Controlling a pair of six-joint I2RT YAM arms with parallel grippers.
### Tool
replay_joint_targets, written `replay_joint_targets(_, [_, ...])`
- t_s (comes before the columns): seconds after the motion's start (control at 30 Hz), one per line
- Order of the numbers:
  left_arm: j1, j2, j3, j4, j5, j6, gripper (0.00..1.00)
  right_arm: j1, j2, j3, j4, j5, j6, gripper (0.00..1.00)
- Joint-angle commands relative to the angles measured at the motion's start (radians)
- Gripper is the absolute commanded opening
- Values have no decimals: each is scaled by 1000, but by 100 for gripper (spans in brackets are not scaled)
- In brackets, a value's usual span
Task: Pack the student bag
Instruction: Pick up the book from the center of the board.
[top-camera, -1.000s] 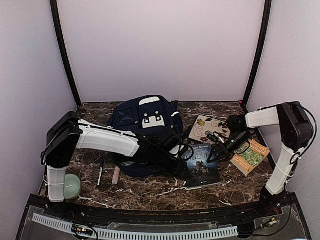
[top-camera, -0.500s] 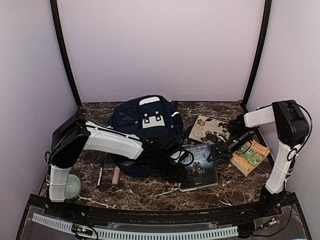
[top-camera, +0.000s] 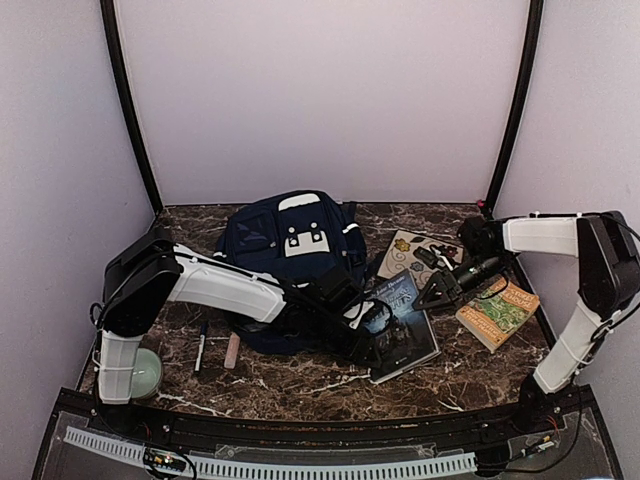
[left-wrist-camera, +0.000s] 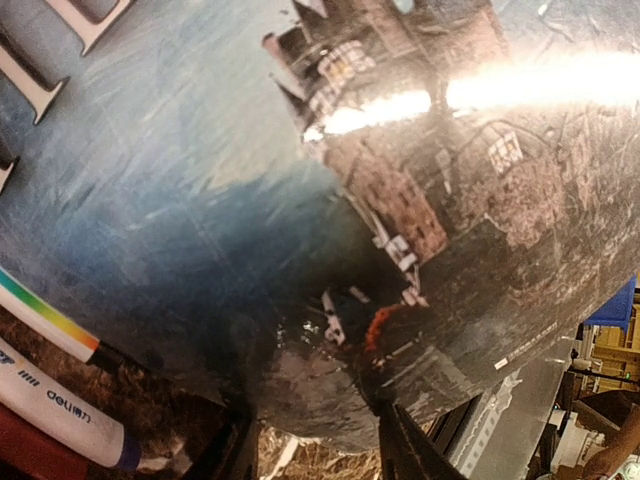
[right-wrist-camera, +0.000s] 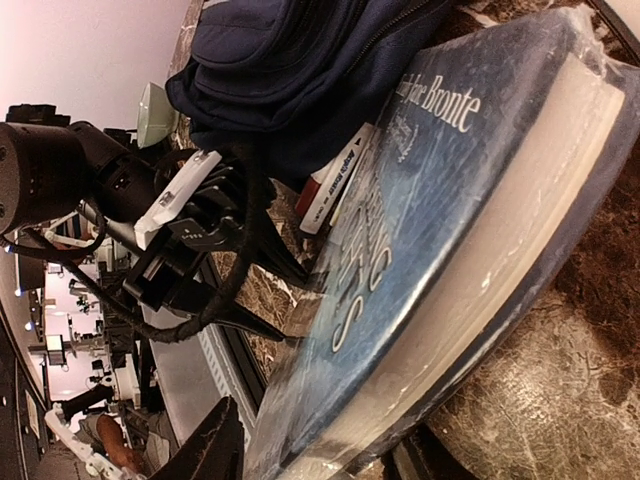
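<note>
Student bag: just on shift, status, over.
Right gripper part open at blue plastic-wrapped book; left gripper at its near edge, grip unclear. Navy fabric student bag beside it. Marker pens under book's edge.

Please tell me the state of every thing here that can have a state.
student bag, lying front up, opening not visible.
blue book, closed, plastic-wrapped, tilted, grippers at two edges.
left gripper, part open at the blue book.
right gripper, part open at the blue book.
beige notebook, closed, lying flat.
orange book, closed, lying flat.
</note>
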Motion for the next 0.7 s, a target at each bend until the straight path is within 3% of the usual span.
replay_joint_targets(0.0, [-8, -55, -20, 84, 6, 26, 44, 10, 20, 4, 47, 2, 49, 46])
replay_joint_targets(0.37, [-8, -53, -21, 96, -4, 27, 45, 33, 107, 45, 29, 25, 48, 44])
replay_joint_targets(0.5, [-8, -54, -22, 95, -8, 32, 45, 32, 108, 47, 31, 25, 48, 22])
replay_joint_targets(0.67, [-7, -74, -21, 79, -1, 58, 46, 21, 60, 46, 20, 44, 39, 12])
